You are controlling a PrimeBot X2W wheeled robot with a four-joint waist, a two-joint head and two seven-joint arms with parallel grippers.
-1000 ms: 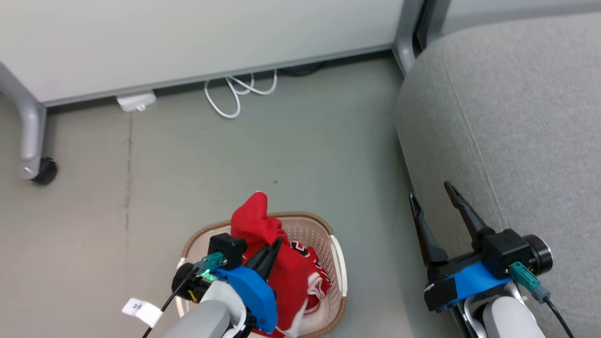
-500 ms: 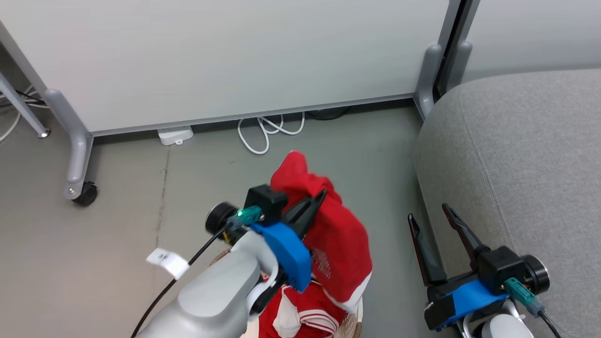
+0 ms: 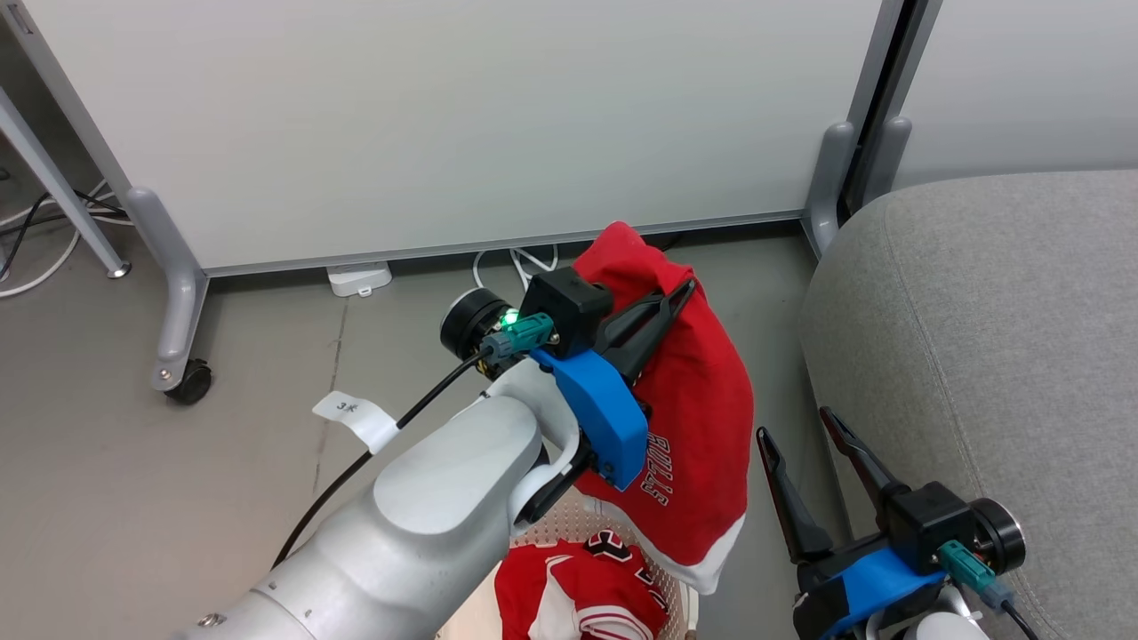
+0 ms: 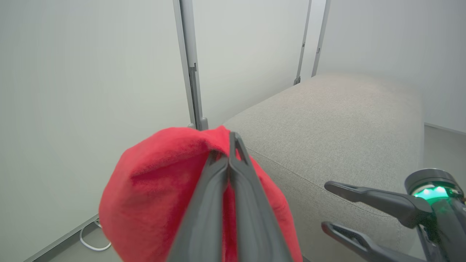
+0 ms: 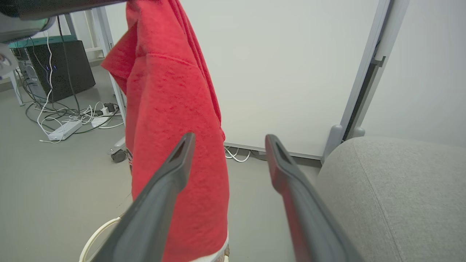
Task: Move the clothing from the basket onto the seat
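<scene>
My left gripper (image 3: 686,289) is shut on a bright red garment (image 3: 702,418) with dark lettering and a white hem, held up in the air above the basket (image 3: 681,608). In the left wrist view the closed fingertips (image 4: 233,137) pinch the red fabric (image 4: 153,189). A second red garment with white stripes (image 3: 578,591) lies in the basket. The hanging cloth (image 5: 174,109) drapes left of my right gripper (image 5: 229,140), which stands open and holds nothing. That right gripper (image 3: 794,425) sits beside the grey seat (image 3: 996,338), whose cushion (image 4: 338,120) lies ahead to the right.
A white partition panel on grey legs with a castor (image 3: 191,382) stands behind. A white cable (image 3: 524,262) and a power adapter (image 3: 358,277) lie at its foot. A black box (image 5: 69,65) and loose cables sit on the floor farther left.
My left gripper has risen and moved right with the red garment, lifting it clear of the basket. The head camera has tilted up, so the whole scene has shifted.
</scene>
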